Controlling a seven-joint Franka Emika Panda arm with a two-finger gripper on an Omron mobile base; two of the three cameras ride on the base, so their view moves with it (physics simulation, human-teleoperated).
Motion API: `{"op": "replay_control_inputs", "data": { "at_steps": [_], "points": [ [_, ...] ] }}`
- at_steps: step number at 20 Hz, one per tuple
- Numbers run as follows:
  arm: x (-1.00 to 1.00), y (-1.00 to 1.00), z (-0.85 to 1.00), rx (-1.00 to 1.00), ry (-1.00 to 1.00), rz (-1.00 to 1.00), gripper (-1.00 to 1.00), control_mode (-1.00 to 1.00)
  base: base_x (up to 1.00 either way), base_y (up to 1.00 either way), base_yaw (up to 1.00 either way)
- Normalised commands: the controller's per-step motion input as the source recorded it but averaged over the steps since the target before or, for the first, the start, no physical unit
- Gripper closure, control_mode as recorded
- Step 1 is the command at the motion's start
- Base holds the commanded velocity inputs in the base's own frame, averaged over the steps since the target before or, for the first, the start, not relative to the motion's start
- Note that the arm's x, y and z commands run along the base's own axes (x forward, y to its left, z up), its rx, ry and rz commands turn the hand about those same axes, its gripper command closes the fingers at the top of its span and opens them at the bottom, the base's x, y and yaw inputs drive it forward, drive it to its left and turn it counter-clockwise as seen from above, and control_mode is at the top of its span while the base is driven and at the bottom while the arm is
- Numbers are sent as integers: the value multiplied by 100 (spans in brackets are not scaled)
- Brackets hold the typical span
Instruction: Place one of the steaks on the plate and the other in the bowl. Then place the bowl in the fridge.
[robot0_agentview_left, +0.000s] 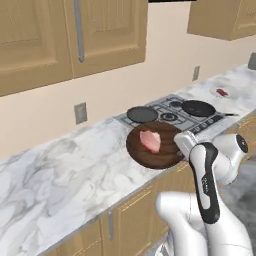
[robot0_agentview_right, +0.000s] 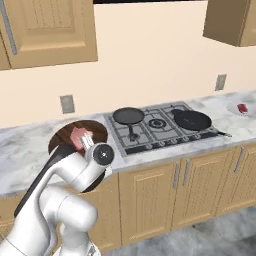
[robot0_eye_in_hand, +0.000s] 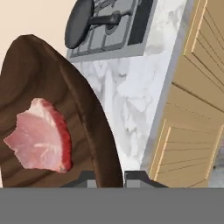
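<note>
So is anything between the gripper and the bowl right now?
No. The gripper is shut on the bowl at its rim, fingertips on either side of it, with the pale steak lying inside. The fridge is out of frame, so that path can't be judged.

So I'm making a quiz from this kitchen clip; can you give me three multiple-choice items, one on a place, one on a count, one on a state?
1. Where does the pale pink steak lie?
A. In the brown bowl
B. In a frying pan
C. On the bare counter

2. How many black frying pans sit on the stove?
A. One
B. Two
C. Three

3. What is the gripper doing?
A. Hanging open above the stove
B. Holding a steak
C. Shut on the bowl's rim

Answers:
1. A, the hand view shows the steak on the bowl's dark wooden inside.
2. B, the right base view shows one pan at the left of the stove and another at its right.
3. C, the hand view shows the fingertips on either side of the rim.
</note>
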Motion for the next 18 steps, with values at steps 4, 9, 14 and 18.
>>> {"op": "replay_control_inputs", "data": {
  "at_steps": [4, 9, 14, 18],
  "points": [
    [0, 0, 0, 0, 0, 0, 100, 100, 1, -96, -72],
    [0, 0, 0, 0, 0, 0, 100, 100, 6, -75, -76],
    [0, 0, 0, 0, 0, 0, 100, 100, 40, 2, -80],
    [0, 0, 0, 0, 0, 0, 100, 100, 60, 8, -77]
  ]
}}
